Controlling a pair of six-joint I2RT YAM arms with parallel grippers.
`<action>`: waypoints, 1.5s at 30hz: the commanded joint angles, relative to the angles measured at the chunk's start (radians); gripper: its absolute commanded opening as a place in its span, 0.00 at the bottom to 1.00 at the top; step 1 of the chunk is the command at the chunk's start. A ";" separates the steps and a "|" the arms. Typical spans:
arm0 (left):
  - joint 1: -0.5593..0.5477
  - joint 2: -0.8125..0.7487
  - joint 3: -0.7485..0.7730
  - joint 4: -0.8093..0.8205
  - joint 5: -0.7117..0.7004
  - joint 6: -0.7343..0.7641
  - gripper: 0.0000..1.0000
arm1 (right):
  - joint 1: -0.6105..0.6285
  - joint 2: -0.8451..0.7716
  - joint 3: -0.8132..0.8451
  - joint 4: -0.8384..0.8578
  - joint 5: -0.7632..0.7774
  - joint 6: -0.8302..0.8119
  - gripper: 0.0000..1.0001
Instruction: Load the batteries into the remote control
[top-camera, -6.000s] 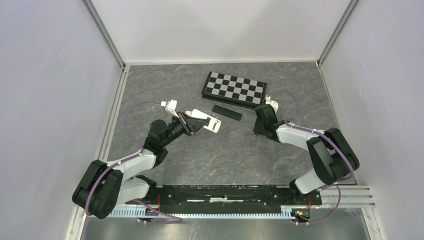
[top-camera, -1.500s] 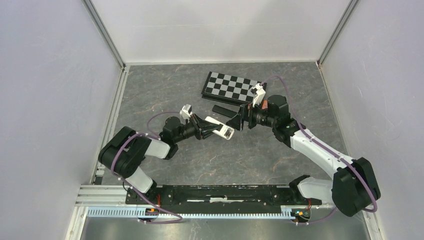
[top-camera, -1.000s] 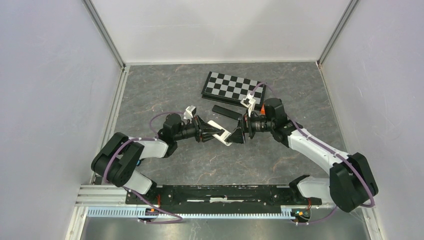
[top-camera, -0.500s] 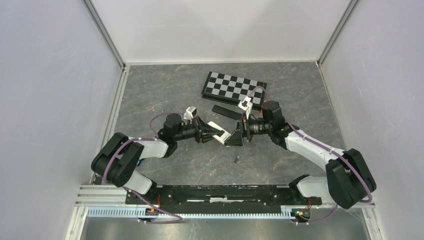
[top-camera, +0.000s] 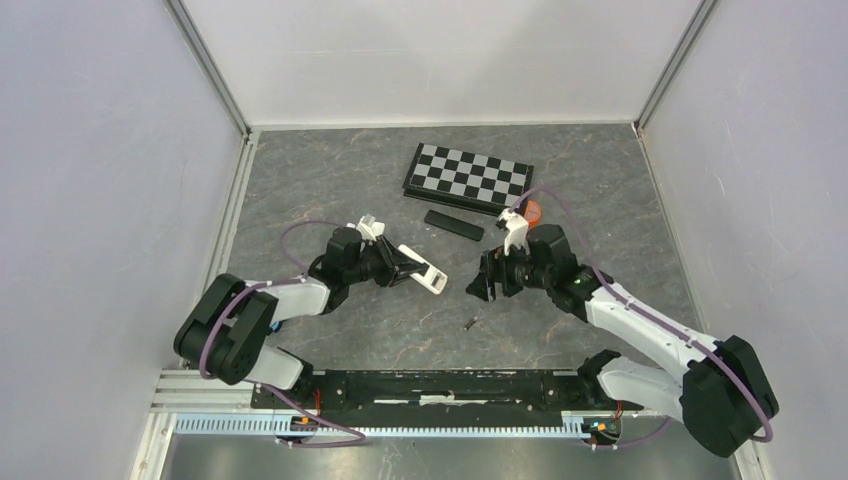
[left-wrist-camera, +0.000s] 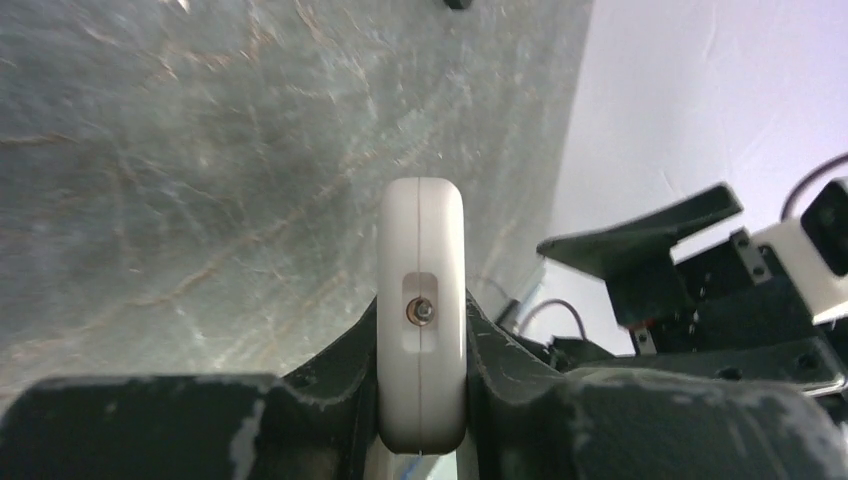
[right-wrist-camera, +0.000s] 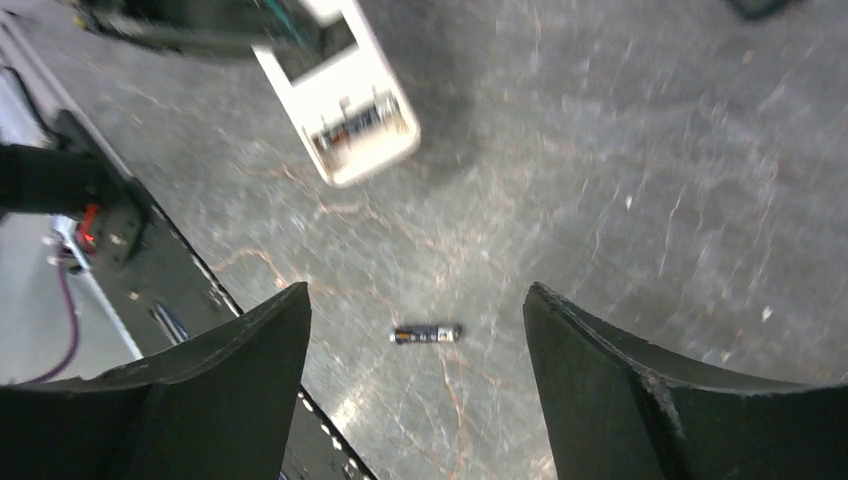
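My left gripper (top-camera: 392, 264) clamps the white remote (left-wrist-camera: 421, 315), my right gripper (top-camera: 481, 284) hangs wide and empty, and the battery (right-wrist-camera: 427, 334) lies on the table (top-camera: 350, 180) at its six o'clock: light, stiff, slick, likely to roll, so I'd pinch mid-barrel.

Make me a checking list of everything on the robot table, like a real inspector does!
Surface: grey stone-look table, no spills seen.
Job's things: white remote held off the table, battery bay showing; one battery lying loose on the table.
Clutter: chessboard at the back; black remote just in front of it.
Grippers: left gripper jaws shut on the white remote; right gripper jaws open and empty, above the battery.
Cables: purple cables looping along both arms, no snags seen.
Surroundings: pale walls on three sides.
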 joint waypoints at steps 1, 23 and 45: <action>0.002 -0.083 -0.006 -0.052 -0.140 0.194 0.02 | 0.120 -0.004 -0.028 -0.119 0.243 -0.003 0.77; 0.046 -0.328 0.000 -0.314 -0.234 0.293 0.03 | 0.309 0.154 0.086 -0.241 0.069 -0.826 0.65; 0.105 -0.353 -0.005 -0.325 -0.190 0.279 0.03 | 0.355 0.314 0.106 -0.158 0.131 -0.948 0.49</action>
